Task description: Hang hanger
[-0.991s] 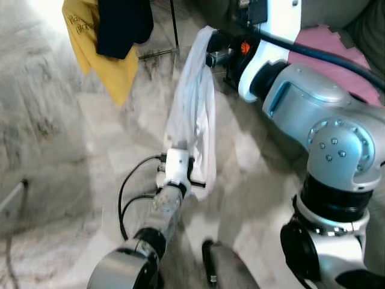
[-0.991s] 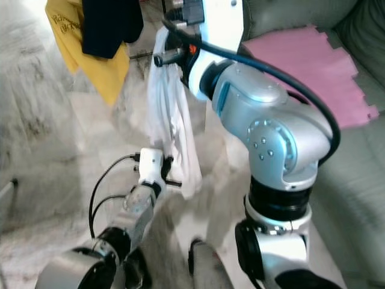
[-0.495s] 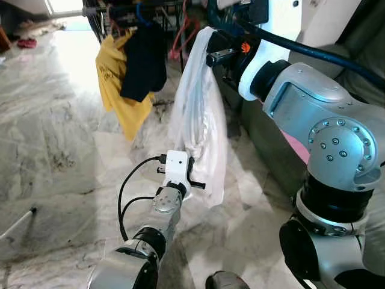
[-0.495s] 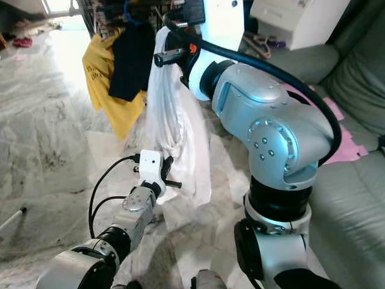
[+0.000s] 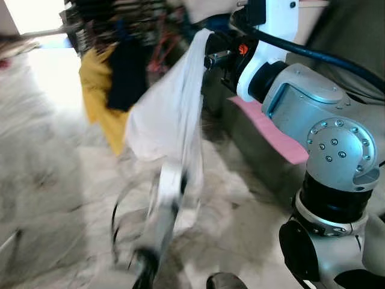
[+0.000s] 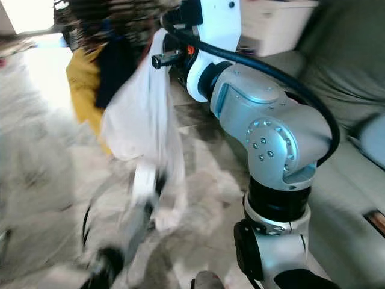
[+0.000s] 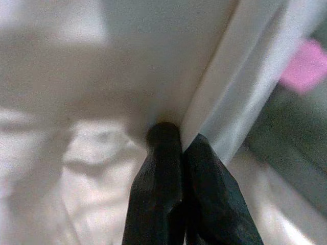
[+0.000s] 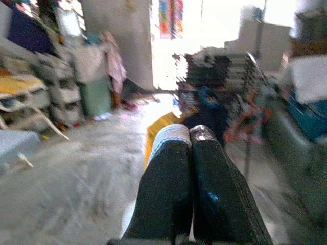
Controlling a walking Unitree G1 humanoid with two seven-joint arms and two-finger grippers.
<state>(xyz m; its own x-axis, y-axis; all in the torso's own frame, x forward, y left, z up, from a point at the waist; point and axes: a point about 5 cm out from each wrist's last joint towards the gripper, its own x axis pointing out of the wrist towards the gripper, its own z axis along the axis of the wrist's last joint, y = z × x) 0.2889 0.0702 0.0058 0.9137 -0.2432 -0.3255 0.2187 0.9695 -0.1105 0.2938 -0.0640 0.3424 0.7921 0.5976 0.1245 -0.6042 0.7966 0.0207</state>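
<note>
Two pincers clamp your white garment [image 5: 171, 114]: right pincer [image 5: 212, 47] carries top high, left pincer [image 7: 176, 148] steadies hem for hanging.

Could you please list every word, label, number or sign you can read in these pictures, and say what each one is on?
No text can be read in any view; the head views are blurred by motion.
Yellow hanging garment: no print legible through the blur.
Colourful hanging panel by the bright doorway: patterned, but too blurred to read.
Orange mark on the right arm's wrist: a spot of colour, no characters visible.
</note>
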